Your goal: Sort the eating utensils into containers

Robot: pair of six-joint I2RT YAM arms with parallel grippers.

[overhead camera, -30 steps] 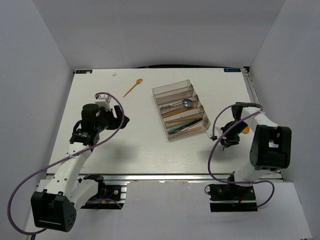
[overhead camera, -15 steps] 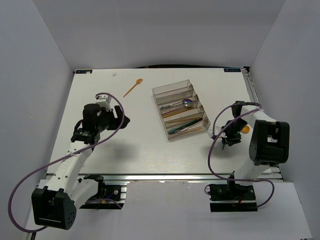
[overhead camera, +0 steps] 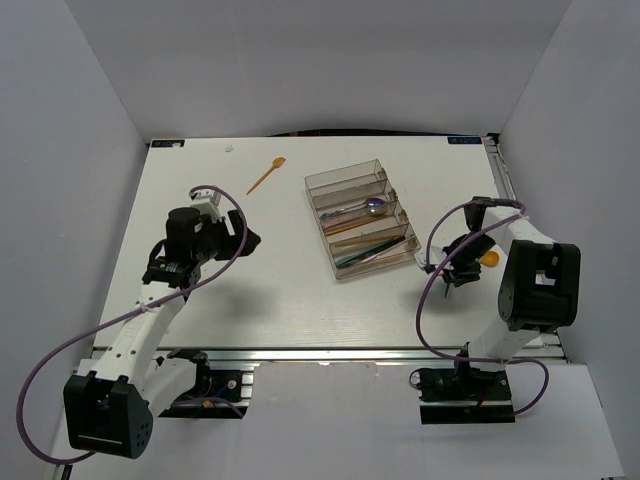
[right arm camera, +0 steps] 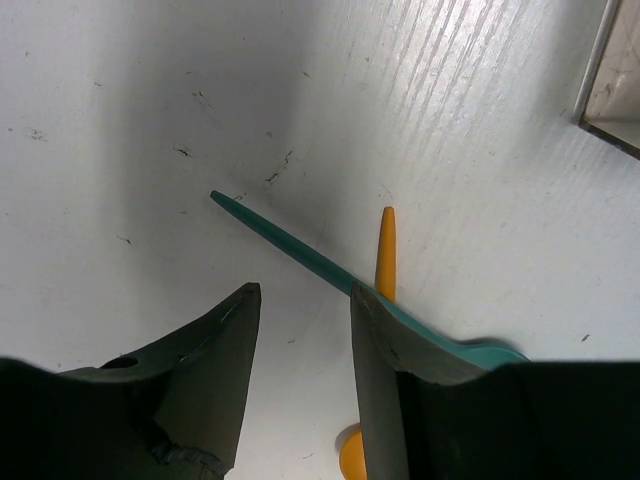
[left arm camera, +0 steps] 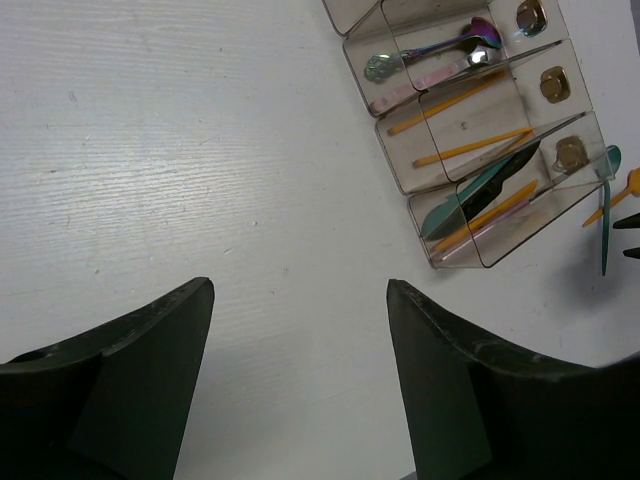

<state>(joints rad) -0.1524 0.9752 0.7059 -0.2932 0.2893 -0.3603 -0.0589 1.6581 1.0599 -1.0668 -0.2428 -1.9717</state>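
The teal utensil [right arm camera: 300, 250], crossing an orange utensil [right arm camera: 386, 250] just right of the tray [overhead camera: 345, 177], looks light, stiff and slippery, so pinch it mid-handle. The right gripper [right arm camera: 300, 330] hovers over it with fingers apart. The left gripper [left arm camera: 300, 290], left of the tray, is spread too.

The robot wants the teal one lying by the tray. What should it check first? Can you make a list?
1. Right gripper open: ok, jaws apart.
2. Teal utensil centred in the gap: not ok, it runs behind one finger.
3. Orange utensil clear of the teal one: not ok, they cross.
4. Room in the tray: ok, far compartment looks empty.
5. Left gripper out of the way: ok, open, holding nothing, apart from the tray.
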